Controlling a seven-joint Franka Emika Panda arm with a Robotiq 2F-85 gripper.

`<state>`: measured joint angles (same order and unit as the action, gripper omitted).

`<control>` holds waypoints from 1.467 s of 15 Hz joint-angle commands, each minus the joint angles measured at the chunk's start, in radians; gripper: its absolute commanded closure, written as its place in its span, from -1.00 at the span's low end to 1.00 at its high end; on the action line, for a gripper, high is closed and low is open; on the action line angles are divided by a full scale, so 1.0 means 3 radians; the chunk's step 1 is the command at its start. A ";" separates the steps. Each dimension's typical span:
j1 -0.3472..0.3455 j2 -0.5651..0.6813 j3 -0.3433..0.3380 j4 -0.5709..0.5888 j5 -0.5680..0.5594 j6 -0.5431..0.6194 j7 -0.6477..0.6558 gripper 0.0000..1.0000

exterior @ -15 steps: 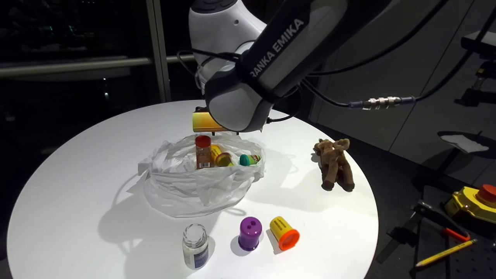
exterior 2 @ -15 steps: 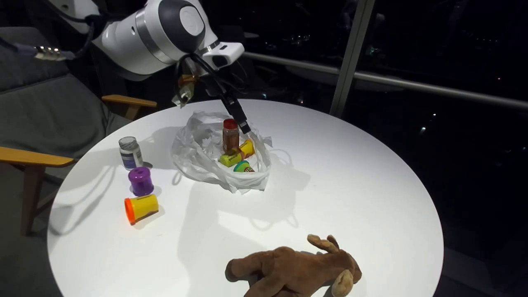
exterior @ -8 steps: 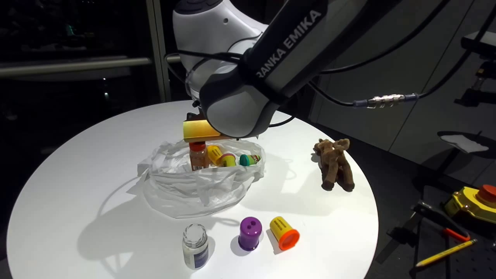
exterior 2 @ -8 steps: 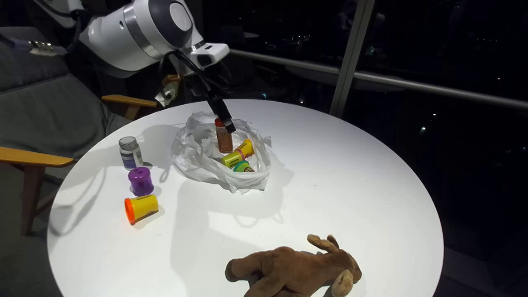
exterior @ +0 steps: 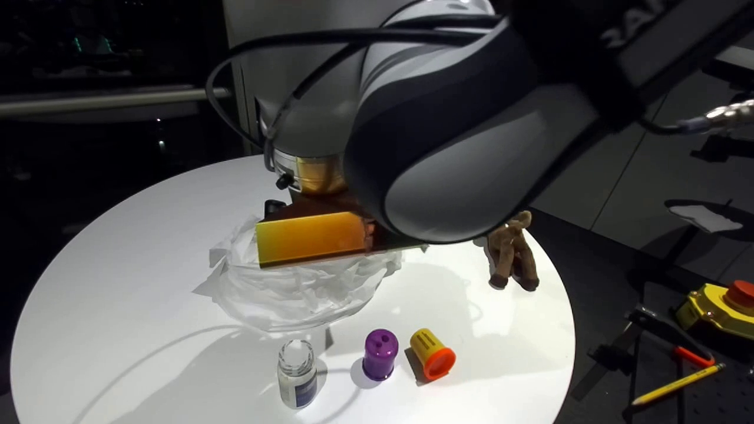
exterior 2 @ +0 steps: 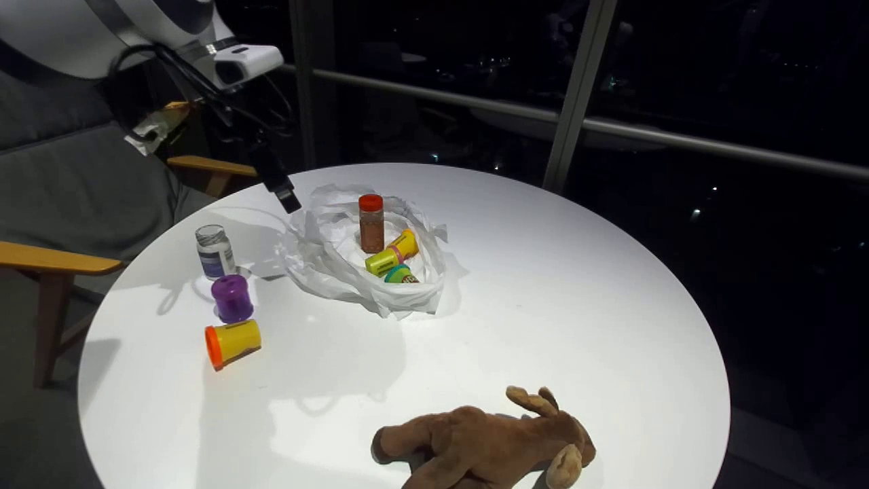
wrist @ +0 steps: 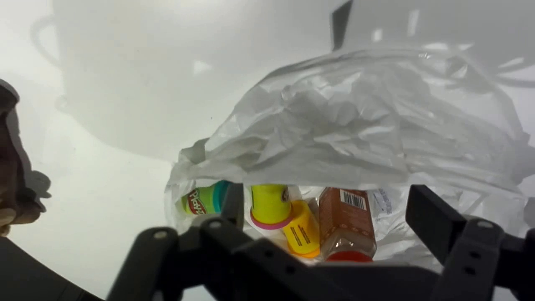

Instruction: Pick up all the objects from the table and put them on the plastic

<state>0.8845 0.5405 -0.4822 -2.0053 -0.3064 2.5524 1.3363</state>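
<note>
A grey chair (exterior 2: 41,190) bore wooden armrests (exterior 2: 58,258); a metal rail (exterior 2: 719,147) crossed dark windows (exterior 2: 679,68) dotted with lights (exterior 2: 696,214); the floor (exterior: 583,259) was dark.

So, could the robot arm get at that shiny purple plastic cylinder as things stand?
Probably yes, after moving over: the black two-fingered gripper is open and holds nothing, and the purple cylinder stands upright on the white round table with nothing else touching or covering it.

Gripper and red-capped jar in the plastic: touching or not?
Apart. In an exterior view, the gripper hangs clear of the red-capped jar, with whitish plastic visible between them.
</note>
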 commanded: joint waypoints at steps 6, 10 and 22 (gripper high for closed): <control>-0.1063 -0.0646 0.1192 -0.0611 0.0295 -0.0532 -0.0545 -1.00; -0.1644 -0.0535 0.1600 -0.0538 0.0473 -0.0629 -0.1226 -1.00; -0.1633 0.0179 0.1561 -0.0301 0.0114 0.0166 -0.1754 -1.00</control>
<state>0.3506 0.5386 0.0067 -2.1361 -0.2374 2.5362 0.8091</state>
